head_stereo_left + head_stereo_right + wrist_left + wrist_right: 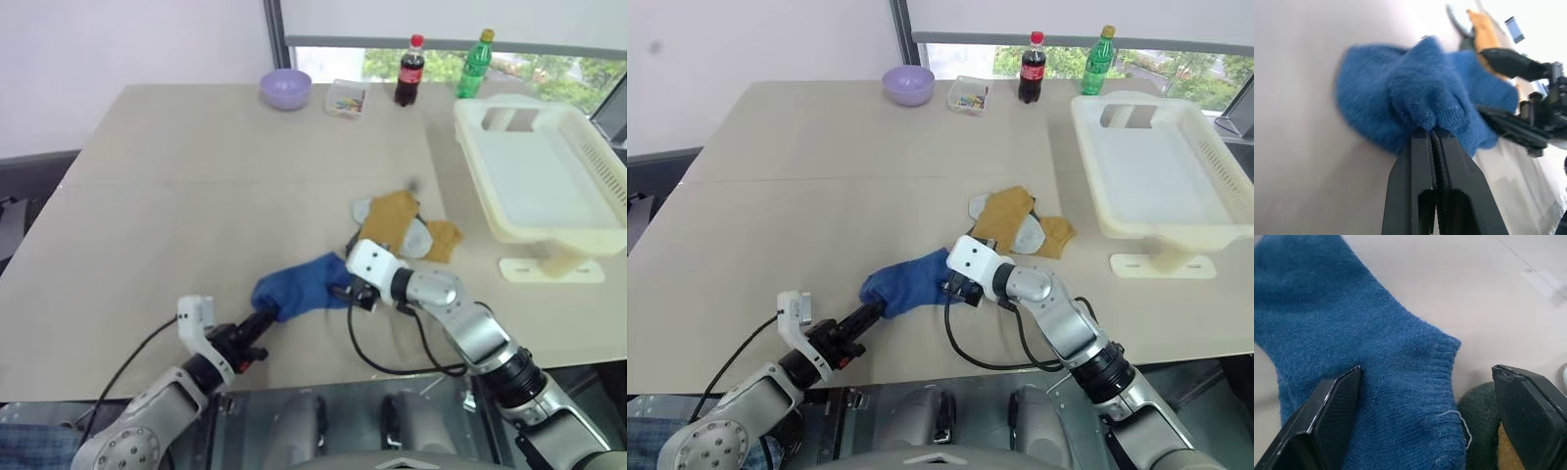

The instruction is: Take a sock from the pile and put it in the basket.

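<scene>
The royal-blue sock [299, 284] lies bunched on the table, near the front edge. My left gripper [263, 318] is shut on its near end, and the fabric is pinched between the two black fingers [1422, 161]. My right gripper [950, 287] is open at the sock's other end, one finger [1332, 416] resting on the blue cuff and the other beside it. Just behind the right gripper lies the pile [402, 225] of mustard and light grey socks. The cream-white basket [468, 147] stands at the far right of the table with nothing in it.
Along the table's back edge stand a lilac bowl [286, 88], a small clear box [346, 99], a cola bottle [409, 70] and a green bottle [474, 65]. A flat white piece [549, 269] lies in front of the basket. A dark green fabric edge [1479, 406] touches the blue cuff.
</scene>
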You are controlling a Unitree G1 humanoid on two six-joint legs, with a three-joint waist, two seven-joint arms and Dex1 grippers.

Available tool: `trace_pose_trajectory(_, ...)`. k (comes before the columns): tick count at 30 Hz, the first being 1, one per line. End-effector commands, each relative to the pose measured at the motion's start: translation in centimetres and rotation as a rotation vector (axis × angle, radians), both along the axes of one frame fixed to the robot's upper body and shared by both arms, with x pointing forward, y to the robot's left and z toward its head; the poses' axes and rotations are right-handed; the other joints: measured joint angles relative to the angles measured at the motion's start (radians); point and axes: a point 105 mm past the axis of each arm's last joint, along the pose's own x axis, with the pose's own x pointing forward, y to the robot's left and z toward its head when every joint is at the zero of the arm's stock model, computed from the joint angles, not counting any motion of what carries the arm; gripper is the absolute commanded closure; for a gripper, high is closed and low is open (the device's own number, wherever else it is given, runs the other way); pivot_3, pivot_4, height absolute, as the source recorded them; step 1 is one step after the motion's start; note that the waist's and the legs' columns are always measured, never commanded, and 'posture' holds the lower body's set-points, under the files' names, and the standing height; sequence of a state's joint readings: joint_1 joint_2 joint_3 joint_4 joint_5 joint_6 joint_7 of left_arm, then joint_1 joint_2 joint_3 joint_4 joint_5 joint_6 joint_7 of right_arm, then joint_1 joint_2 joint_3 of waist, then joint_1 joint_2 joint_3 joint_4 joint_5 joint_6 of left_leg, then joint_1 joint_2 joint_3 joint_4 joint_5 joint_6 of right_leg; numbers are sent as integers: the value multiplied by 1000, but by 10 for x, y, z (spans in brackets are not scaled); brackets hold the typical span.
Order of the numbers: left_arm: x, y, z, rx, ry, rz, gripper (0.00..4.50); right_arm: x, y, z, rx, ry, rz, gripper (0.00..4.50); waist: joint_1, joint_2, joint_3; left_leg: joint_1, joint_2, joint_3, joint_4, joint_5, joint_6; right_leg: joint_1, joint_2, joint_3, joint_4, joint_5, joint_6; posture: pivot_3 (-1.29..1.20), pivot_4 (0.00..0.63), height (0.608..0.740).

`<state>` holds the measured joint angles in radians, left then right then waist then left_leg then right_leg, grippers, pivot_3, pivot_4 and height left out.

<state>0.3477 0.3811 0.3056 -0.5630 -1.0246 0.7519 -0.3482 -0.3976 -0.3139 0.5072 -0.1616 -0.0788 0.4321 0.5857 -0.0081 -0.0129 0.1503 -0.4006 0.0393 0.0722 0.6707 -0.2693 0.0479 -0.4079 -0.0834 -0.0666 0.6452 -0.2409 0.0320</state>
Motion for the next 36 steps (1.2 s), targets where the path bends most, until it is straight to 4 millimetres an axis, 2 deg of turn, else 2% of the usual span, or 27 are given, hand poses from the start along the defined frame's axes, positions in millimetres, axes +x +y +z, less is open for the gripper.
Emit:
trace_pose_trajectory(1,6,5,27,4,-139,11,4500,0,-10,-23,-76,48,-23,97,0,0,0,0,0,0,0,0,0,0,0,0,0,0,0,0,150,740)
trace_pose_trajectory(4,10,14,30,-11,-159,41,4500,-2,-9,-23,-70,49,-18,97,-2,0,0,1,0,0,0,0,0,1,0,0,0,0,0,0,150,740)
trace_pose_trajectory(8,15,24,19,32,-115,79,4500,-3,-8,-23,-65,49,-15,97,-3,0,0,1,0,0,0,0,-1,1,0,0,0,0,0,0,150,740)
trace_pose_trajectory(14,12,27,1,69,-39,75,4500,-3,-7,-17,-45,44,-9,97,-3,0,0,1,0,0,0,0,0,1,0,0,0,0,0,0,150,740)
trace_pose_trajectory(17,11,28,-9,93,-5,68,4500,-4,-1,-4,25,53,5,97,-2,0,0,1,0,0,-1,0,0,1,0,0,0,0,0,0,150,740)
trace_pose_trajectory(22,7,25,-13,86,14,51,4500,-18,14,31,219,110,105,97,-4,0,1,0,1,0,-1,0,0,0,-1,0,0,0,0,0,150,740)
trace_pose_trajectory(24,7,25,-15,85,21,52,4500,-20,16,38,248,111,120,97,-3,0,1,-1,1,1,-1,0,0,-2,-1,0,0,0,0,0,150,740)
trace_pose_trajectory(33,4,25,-20,89,40,47,4500,-24,26,31,210,89,126,97,-3,0,1,-2,0,1,-2,0,0,-3,-2,0,0,0,0,0,150,740)
trace_pose_trajectory(36,1,24,-21,92,46,36,4500,-19,23,13,92,64,83,97,-4,0,1,-2,0,1,-2,0,0,-3,-2,0,0,0,0,0,150,740)
